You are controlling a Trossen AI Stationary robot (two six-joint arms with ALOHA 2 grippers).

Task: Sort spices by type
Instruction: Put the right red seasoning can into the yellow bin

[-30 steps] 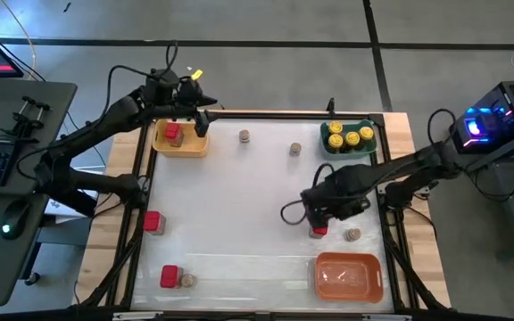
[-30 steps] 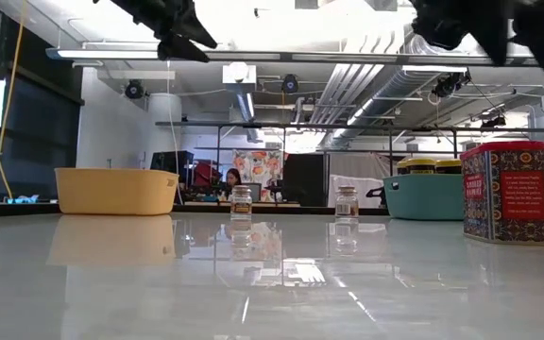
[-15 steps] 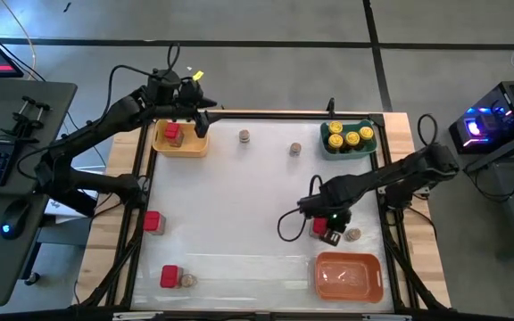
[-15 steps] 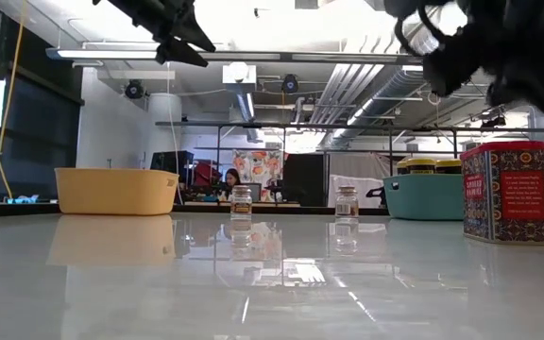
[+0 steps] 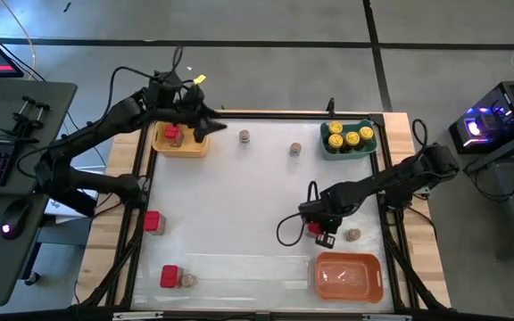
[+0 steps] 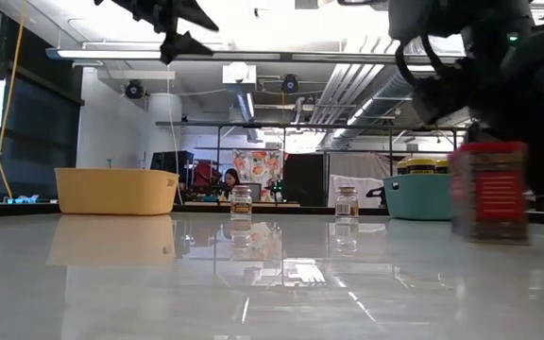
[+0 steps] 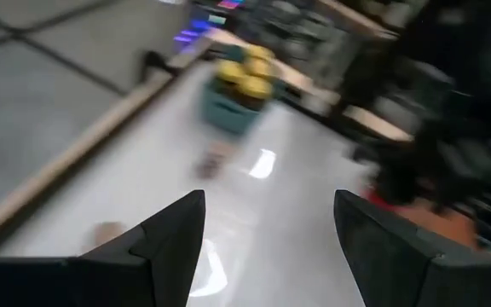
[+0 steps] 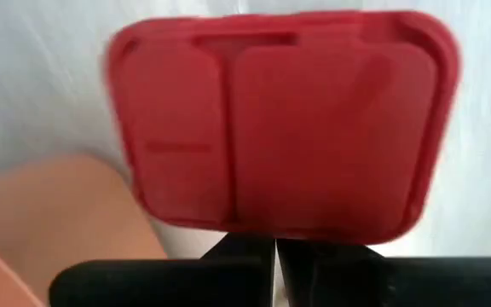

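Spices: sorting roughly half done

Four yellow-lidded jars (image 5: 345, 136) fill the teal tray (image 5: 368, 147), one red tin (image 5: 173, 135) sits in the yellow tray (image 5: 193, 147). Right claw (image 5: 322, 234) is pinched closed against a red tin (image 8: 280, 119) right of the table's centre, seemingly pushing it. Left claw (image 5: 217, 126) hangs open and empty by the yellow tray. Orange tray (image 5: 349, 275) has nothing in it.

Both arms are showing matte black, tubular links with chunky joints; black cable is looping off the right arm (image 5: 373, 185) (left arm (image 5: 105, 125) too), end effector fingers (image 7: 164, 243) dark, wedge-shaped.
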